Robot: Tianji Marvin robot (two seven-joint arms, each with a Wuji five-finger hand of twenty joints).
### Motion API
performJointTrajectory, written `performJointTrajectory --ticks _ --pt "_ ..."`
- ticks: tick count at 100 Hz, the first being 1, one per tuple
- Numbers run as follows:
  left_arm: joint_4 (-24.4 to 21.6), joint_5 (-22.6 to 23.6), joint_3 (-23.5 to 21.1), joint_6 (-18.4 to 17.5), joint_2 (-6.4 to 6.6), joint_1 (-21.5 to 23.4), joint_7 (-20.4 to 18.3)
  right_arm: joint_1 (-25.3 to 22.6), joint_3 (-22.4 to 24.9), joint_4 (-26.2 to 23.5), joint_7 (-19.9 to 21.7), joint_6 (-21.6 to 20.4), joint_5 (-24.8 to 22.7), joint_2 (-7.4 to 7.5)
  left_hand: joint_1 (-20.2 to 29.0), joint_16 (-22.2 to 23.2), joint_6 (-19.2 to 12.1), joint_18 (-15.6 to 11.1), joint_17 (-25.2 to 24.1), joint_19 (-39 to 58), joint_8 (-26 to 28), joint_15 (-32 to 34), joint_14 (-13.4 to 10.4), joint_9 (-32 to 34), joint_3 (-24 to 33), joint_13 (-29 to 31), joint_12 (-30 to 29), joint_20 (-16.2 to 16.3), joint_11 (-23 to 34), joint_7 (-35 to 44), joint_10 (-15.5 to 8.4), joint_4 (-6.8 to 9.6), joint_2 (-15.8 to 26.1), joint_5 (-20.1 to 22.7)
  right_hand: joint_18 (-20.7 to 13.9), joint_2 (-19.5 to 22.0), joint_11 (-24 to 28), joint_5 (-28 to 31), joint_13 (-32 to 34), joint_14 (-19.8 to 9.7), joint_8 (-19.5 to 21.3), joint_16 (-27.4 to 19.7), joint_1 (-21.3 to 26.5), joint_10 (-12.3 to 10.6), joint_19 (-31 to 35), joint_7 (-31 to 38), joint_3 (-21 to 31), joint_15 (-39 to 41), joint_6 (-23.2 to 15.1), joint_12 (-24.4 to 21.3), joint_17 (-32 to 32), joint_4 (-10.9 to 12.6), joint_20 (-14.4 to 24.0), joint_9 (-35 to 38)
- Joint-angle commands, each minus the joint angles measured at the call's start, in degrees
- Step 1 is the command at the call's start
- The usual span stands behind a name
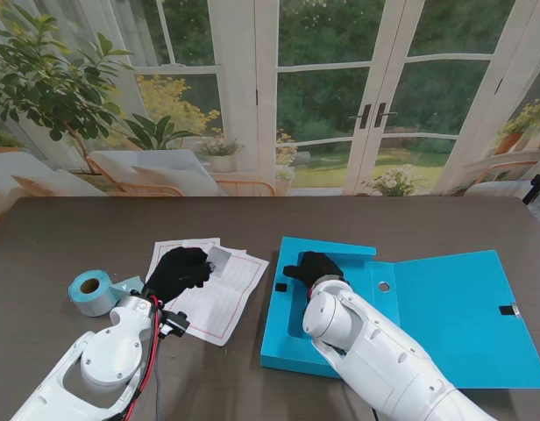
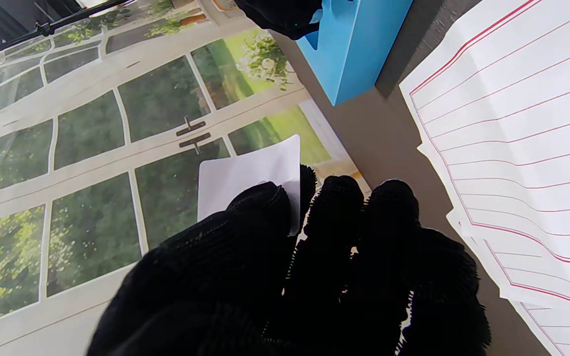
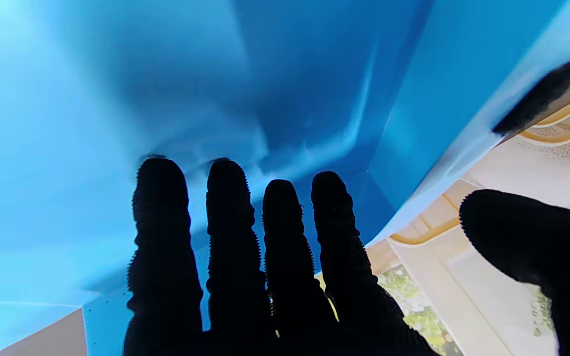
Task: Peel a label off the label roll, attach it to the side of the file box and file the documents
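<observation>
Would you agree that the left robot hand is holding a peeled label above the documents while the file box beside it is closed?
Not quite: the file box is open, its lid laid flat, as the stand view shows. The left robot hand does hold the label above the documents.

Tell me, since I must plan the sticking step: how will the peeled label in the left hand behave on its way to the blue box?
The label looks thin and light, so it will probably flutter. It stands fairly flat beyond the left hand, so it seems to have some stiffness. Being adhesive, it may cling to the glove.
</observation>
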Motion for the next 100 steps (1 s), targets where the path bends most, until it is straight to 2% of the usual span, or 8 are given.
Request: performJointTrajectory --ticks 1,28,39,45,77,81,93,100 --pt "-0.40 -0.31 -0.07 0.00 -0.15 0.41 -1.04 0.14 0.08 -0.37 1.71 0.36 0.68 -0.41 1.23 1.36 -0.59 -0.49 -0.82 -0.40 1.54 2.86 3.82 1.09 2.40 1.06 -0.12 0.38 -0.04 3.86 1.82 -1.19 -1.27 2.50 -1.42 -2.18 1.11 -0.05 -0.88 -0.76 1.24 0.80 -2.32 -0.40 0.20 1.52 0.75 0.63 0.30 1.20 -21.89 -1.37 1.47 -1.94" --pt "-0.35 -0.76 0.10 0.33 -0.17 0.21 -1.22 0.46 0.89 0.60 2.27 1.16 4.72 -1.21 1.32 1.45 -0.42 -0.33 -1.07 -0.56 1.60 2.71 4.17 0.94 2.36 0.82 -0.15 0.57 -0.21 3.77 2.11 -1.16 -1.25 2.53 -1.13 -7.41 0.95 4.28 1.15 -0.33 2.11 1.25 -0.40 -0.01 1.62 1.31 2.07 1.56 -0.21 1.58 -20.73 -1.06 2.78 0.25" --pt "-0.18 -0.85 0.21 0.29 -0.17 0.14 -1.31 0.40 1.49 0.54 2.81 1.60 6.79 -1.44 1.33 1.49 -0.35 -0.27 -1.14 -0.61 1.59 2.67 4.32 0.93 2.35 0.79 -0.15 0.63 -0.25 3.69 2.19 -1.16 -1.24 2.47 -1.08 -11.97 0.31 5.70 2.28 -0.34 2.64 1.41 10.30 -0.04 2.11 -0.09 0.58 1.55 -0.73 1.63 -20.31 8.22 2.84 1.44" --pt "-0.11 -0.92 0.25 0.28 -0.17 0.12 -1.33 0.25 2.07 0.64 2.48 1.85 8.38 -1.86 1.33 1.50 -0.30 -0.26 -1.17 -0.64 1.61 2.64 4.35 0.92 2.36 0.75 -0.18 0.67 -0.31 3.67 2.29 -1.16 -1.24 2.48 -0.90 -12.87 0.13 7.33 3.07 -0.14 2.69 1.43 13.29 0.01 2.54 -0.41 0.84 1.64 -0.98 1.60 -20.02 11.09 2.86 2.39" --pt "0.02 -1.51 0.42 0.51 -0.25 0.09 -1.35 0.17 4.54 1.90 1.16 3.91 15.63 -3.82 1.47 1.60 0.14 -0.06 -1.50 -0.86 1.64 2.45 4.80 0.79 2.52 0.50 -0.28 0.94 -0.60 3.49 2.67 -1.17 -1.25 2.46 -0.41 -13.19 -0.39 15.24 6.61 0.41 3.55 2.42 17.26 -0.13 6.66 -0.62 1.20 3.84 -2.70 1.48 -17.86 15.18 3.85 7.58" --pt "-0.01 -1.58 0.42 0.57 -0.26 0.13 -1.34 0.21 4.76 2.09 1.00 4.17 16.24 -4.02 1.40 1.62 0.01 -0.02 -1.57 -0.90 1.66 2.43 4.87 0.75 2.47 0.46 -0.27 0.98 -0.62 3.48 2.65 -1.21 -1.24 2.44 -0.31 -13.65 -0.49 15.39 7.30 0.39 0.83 2.97 18.94 -0.26 8.16 0.84 0.29 4.69 -3.09 1.89 -17.57 16.08 4.25 8.51" --pt "-0.02 -1.60 0.38 0.66 -0.27 0.23 -1.28 0.33 5.30 2.80 0.41 4.70 17.50 -4.55 1.44 1.65 0.13 0.03 -1.64 -0.97 1.69 2.37 5.01 0.77 2.51 0.41 -0.31 1.08 -0.71 3.43 2.78 -1.22 -1.24 2.45 0.00 -17.21 0.08 15.44 10.26 0.27 -4.53 4.00 24.67 -0.71 10.61 7.15 -0.38 7.13 -4.43 2.52 -15.93 6.52 4.68 11.53" --pt "-0.01 -1.58 0.37 0.74 -0.28 0.25 -1.24 0.38 5.67 3.32 -0.38 5.07 18.28 -5.04 1.44 1.67 0.11 0.06 -1.67 -1.00 1.72 2.34 5.04 0.78 2.51 0.36 -0.33 1.13 -0.73 3.42 2.80 -1.23 -1.24 2.46 0.34 -21.18 0.80 16.20 12.99 0.11 -7.16 4.76 29.69 -1.34 12.16 12.40 0.88 9.16 -6.14 3.57 -14.35 -3.37 4.51 14.77"
